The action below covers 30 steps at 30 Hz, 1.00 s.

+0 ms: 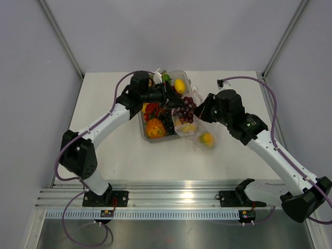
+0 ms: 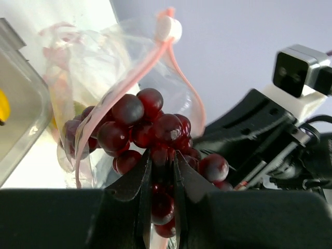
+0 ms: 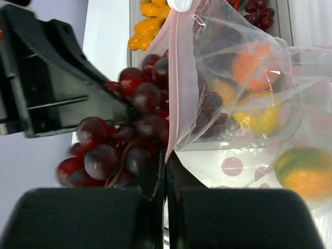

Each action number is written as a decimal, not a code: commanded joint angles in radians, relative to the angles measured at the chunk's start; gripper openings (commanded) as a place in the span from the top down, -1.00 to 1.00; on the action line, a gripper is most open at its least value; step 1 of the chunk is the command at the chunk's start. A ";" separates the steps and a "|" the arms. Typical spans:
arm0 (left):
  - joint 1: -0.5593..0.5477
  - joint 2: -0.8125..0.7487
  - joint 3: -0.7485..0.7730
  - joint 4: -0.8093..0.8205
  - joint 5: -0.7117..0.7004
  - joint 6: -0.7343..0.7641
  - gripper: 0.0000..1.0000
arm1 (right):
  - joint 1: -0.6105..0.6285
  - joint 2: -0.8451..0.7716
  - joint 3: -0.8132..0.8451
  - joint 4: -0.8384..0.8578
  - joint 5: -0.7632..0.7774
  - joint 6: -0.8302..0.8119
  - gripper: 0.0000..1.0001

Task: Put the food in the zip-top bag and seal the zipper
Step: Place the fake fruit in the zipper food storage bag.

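Two pinches: left gripper is clamping dark-red toy grapes, right gripper the crinkly clear bag's pink zipper strip, which is risking snagging grapes above its fingers.

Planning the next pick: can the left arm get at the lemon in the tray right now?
Probably not yet: the left gripper is shut on the grapes. The lemon itself lies uncovered nearby.
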State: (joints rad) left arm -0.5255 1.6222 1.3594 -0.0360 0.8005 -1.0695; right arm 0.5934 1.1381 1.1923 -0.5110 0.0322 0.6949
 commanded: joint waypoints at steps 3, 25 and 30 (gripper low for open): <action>0.001 0.037 0.061 -0.119 -0.107 0.078 1.00 | 0.003 -0.015 0.038 0.104 -0.098 0.020 1.00; -0.059 0.087 0.369 -0.576 -0.313 0.436 0.68 | 0.005 0.086 0.107 0.104 -0.155 -0.021 1.00; -0.059 0.053 0.427 -0.662 -0.293 0.540 -0.75 | 0.005 0.063 0.093 0.077 -0.109 -0.035 1.00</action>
State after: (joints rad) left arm -0.5816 1.7065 1.7050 -0.6369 0.4919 -0.6270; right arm 0.5938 1.2274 1.2457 -0.4610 -0.0948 0.6827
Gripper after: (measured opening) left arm 0.829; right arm 0.012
